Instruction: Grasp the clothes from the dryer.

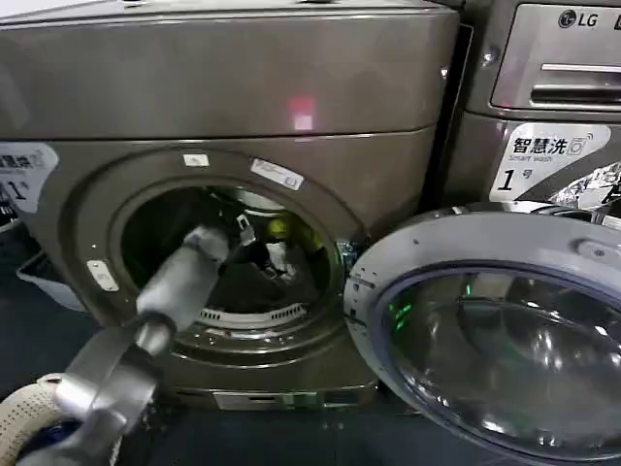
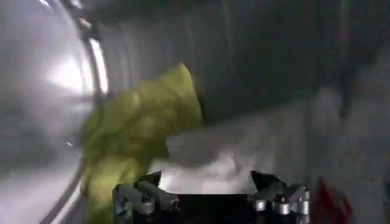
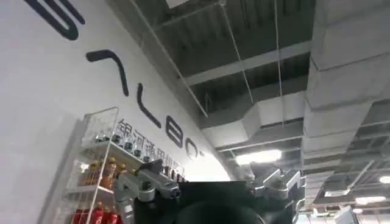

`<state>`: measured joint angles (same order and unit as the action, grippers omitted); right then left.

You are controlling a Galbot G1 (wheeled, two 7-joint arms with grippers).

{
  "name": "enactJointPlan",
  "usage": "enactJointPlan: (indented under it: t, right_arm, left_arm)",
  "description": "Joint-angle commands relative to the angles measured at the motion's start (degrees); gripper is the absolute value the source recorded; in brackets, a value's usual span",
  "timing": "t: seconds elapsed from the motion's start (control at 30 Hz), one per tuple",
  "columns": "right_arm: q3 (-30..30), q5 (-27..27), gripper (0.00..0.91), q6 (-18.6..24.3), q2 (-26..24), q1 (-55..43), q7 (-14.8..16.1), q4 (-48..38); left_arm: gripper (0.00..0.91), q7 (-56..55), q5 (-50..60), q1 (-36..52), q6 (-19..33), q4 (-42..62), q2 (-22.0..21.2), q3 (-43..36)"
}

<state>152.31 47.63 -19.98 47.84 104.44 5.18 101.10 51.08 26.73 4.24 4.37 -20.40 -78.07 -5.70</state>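
The left gripper's (image 2: 210, 204) jaws stand spread apart, a white piece of the clothes lying just ahead of the gap and nothing pinched between them as far as the left wrist view tells; the right gripper's (image 3: 210, 192) jaws also stand apart, with nothing between them.

In the head view, the grey left arm reaches through the round porthole of the large bronze-grey metal dryer (image 1: 388, 87), its wrist well inside the drum. Past it, toward the drum's rear and right wall, lies the small bundle of soft clothes (image 1: 279, 254): a white piece low down and a yellow-green one above it. The glass-fronted round door (image 1: 485, 320) hangs swung open at the right edge of the dryer front, and the silver LG-marked machine (image 1: 543, 97) stands beyond it.

In the left wrist view, the bundle sits on the drum's ribbed wall straight ahead of the left gripper, the yellow-green piece off to one side against the bright drum rim, white and pale grey fabric running across in front of the spread fingers. A small red mark shows beside one finger.

The right wrist view looks at a ceiling, a white wall with dark lettering and a shelf of bottles (image 3: 91, 176), so that arm is well apart from the dryer.

The left arm is plainly the nearer; the coming move seems a short push forward onto the white fabric, which lies crosswise to the gap.
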Motion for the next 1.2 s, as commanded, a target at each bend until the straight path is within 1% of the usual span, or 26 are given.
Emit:
enactJointPlan:
  t: [0.03,0.27,0.57,0.83,0.87,0.9,0.93,0.97,1.2]
  right_arm:
    - [-0.2,-0.1,0.907,0.1,0.6,-0.3,0.0,0.4]
    - [0.0,-0.1,0.907,0.2,1.1,-0.1,0.1,0.9]
    - [0.0,-0.4,0.907,0.4,1.7,-0.3,0.2,1.0]
    - [-0.3,-1.3,0.907,0.8,1.6,-0.6,0.3,0.4]
    - [-0.3,-1.3,0.907,0.8,1.6,-0.6,0.3,0.3]
    - [-0.3,-1.4,0.907,0.9,1.5,-0.6,0.3,0.2]
    - [-0.4,-1.5,0.907,0.9,1.5,-0.7,0.3,0.2]
    - [-0.5,-1.5,0.907,0.9,1.5,-0.8,0.3,0.2]
    - [-0.8,-1.6,0.907,1.0,1.6,-1.2,0.3,0.1]
  left_arm:
    - [0.907,9.7,19.8,6.7,2.3,9.4,-0.2,-6.5]
    - [0.907,5.0,22.2,4.9,-0.3,10.0,-1.4,-5.5]
    - [0.907,1.2,17.5,3.4,-1.3,10.1,-2.6,-5.0]
    - [0.907,1.6,15.8,2.3,-1.5,10.5,-4.3,-6.4]
    - [0.478,1.9,15.7,2.3,-1.5,10.5,-4.3,-6.4]
    - [0.148,2.3,15.4,2.4,-1.4,10.4,-4.3,-6.4]
    - [0.057,2.7,15.5,2.6,-1.2,10.4,-4.3,-6.4]
    - [0.000,3.1,15.7,2.8,-0.9,10.4,-4.2,-6.4]
    - [0.000,4.6,14.5,3.5,0.5,9.9,-3.4,-6.2]
